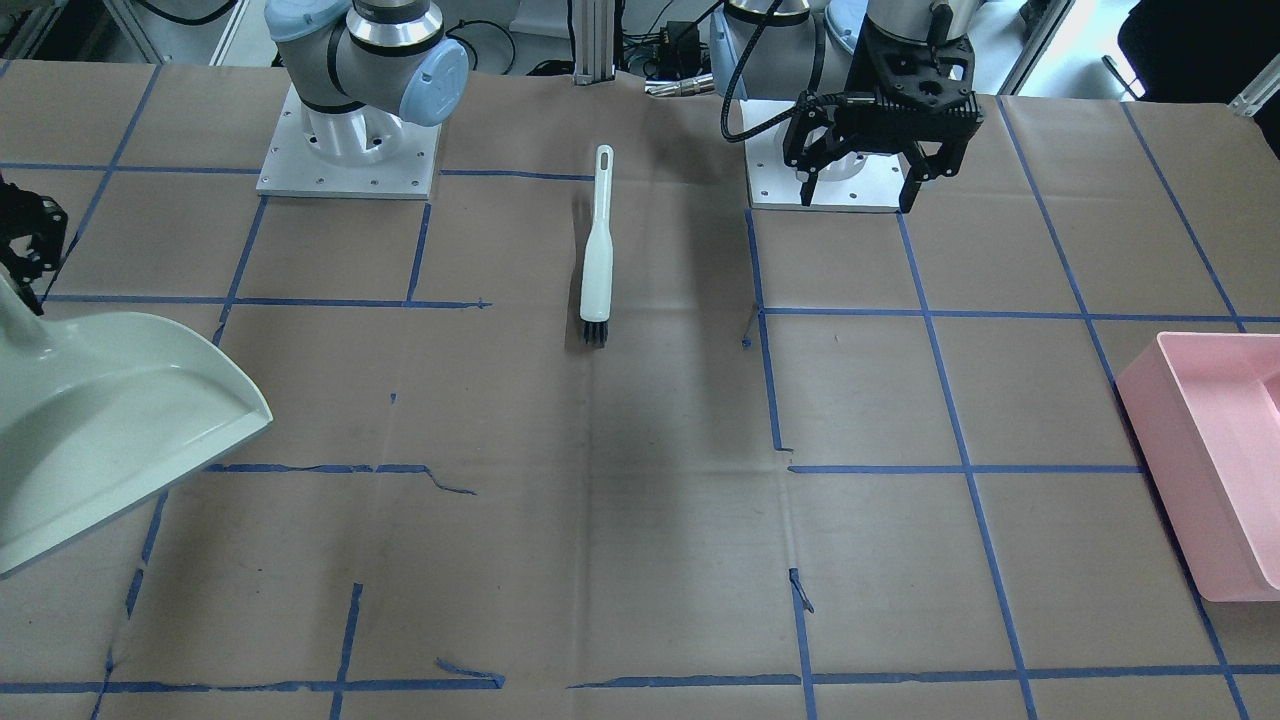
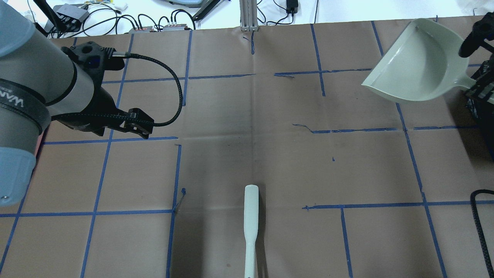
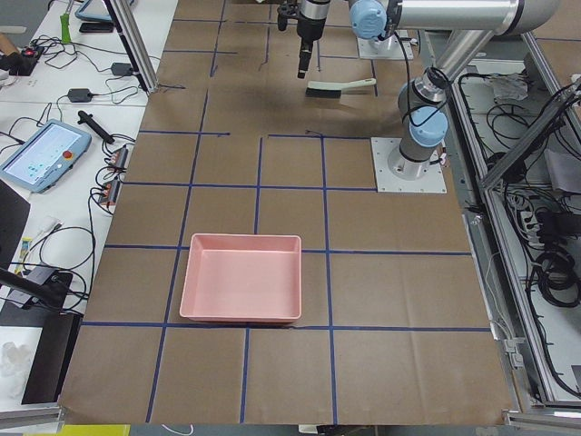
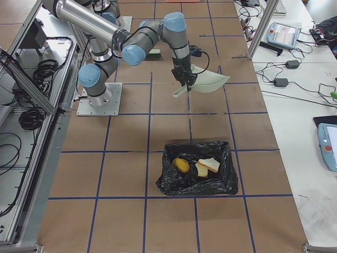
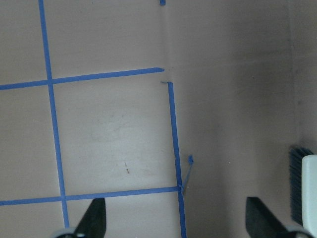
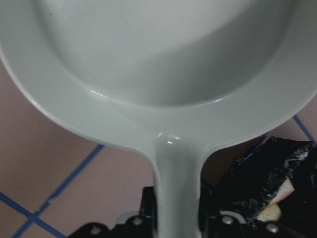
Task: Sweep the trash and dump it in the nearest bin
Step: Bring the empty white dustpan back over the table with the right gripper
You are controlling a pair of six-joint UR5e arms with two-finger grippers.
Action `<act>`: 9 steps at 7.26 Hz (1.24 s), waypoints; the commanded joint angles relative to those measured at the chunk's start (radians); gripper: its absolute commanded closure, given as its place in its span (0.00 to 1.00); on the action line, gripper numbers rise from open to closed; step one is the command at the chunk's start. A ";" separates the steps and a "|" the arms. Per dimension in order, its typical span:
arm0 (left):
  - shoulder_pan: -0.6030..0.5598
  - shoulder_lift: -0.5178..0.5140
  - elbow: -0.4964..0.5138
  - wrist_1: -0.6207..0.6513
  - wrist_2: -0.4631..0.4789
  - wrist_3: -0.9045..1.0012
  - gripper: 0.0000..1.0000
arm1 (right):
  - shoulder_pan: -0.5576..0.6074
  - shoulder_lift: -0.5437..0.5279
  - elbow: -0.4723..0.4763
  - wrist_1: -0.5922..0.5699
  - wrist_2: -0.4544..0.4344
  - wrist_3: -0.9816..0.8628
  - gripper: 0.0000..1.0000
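Note:
The trash lies in a black-lined bin point(image 4: 197, 171): a yellow-brown lump point(image 4: 181, 165) and white bread pieces point(image 4: 208, 166). One bread piece also shows in the right wrist view point(image 6: 277, 198). My right gripper point(image 6: 176, 220) is shut on the handle of the pale green dustpan point(image 2: 417, 65), which it holds above the table, pan empty. My left gripper point(image 1: 860, 190) is open and empty above the table, its fingertips point(image 5: 94, 218) spread wide. The white brush point(image 1: 597, 250) lies flat on the table's middle, beside the left gripper point(image 5: 176, 218).
A pink bin point(image 1: 1210, 450) stands at the table's end on my left; it also shows in the exterior left view point(image 3: 241, 277), empty. The arm bases point(image 1: 348, 160) stand at the table's rear. Blue tape lines grid the brown table.

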 commanded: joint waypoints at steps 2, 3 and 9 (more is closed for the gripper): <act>-0.004 -0.040 0.075 0.028 -0.001 0.002 0.01 | 0.151 0.032 -0.003 0.076 0.088 0.434 0.98; -0.009 -0.087 0.119 0.007 0.002 -0.003 0.00 | 0.223 0.039 -0.003 0.076 0.090 0.594 0.98; -0.044 -0.091 0.106 -0.027 -0.022 -0.158 0.00 | 0.615 0.278 -0.204 0.155 0.073 1.204 0.98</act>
